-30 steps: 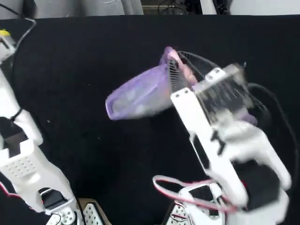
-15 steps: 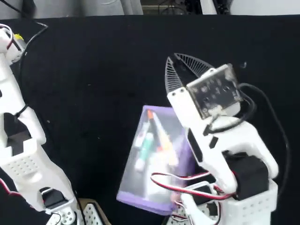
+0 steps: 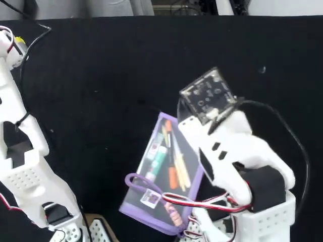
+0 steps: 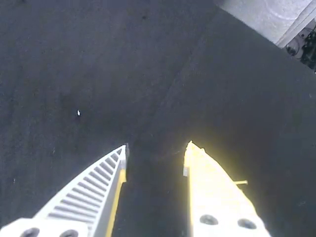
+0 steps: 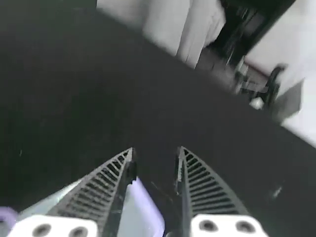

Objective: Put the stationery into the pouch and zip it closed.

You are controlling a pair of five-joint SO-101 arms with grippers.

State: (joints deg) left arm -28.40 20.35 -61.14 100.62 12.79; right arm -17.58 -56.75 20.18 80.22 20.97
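Item 1. Pouch: purple-edged with a clear face, lying flat on the black table at about 6 o'clock in the high view. It is tilted, with its long axis running from 1 to 7 o'clock. Pens and markers in orange, yellow and green show through the face. A purple loop sits at its 7 o'clock end. Whether the zip is closed cannot be told.

Item 2. Right claw: narrowly parted and holding nothing, with the pouch's edge just beneath it. The arm stands at 4 o'clock, above the pouch's right side.

Item 3. Left claw: parted wider and holding nothing, over bare table. The arm stands at 8 o'clock, well apart from the pouch.
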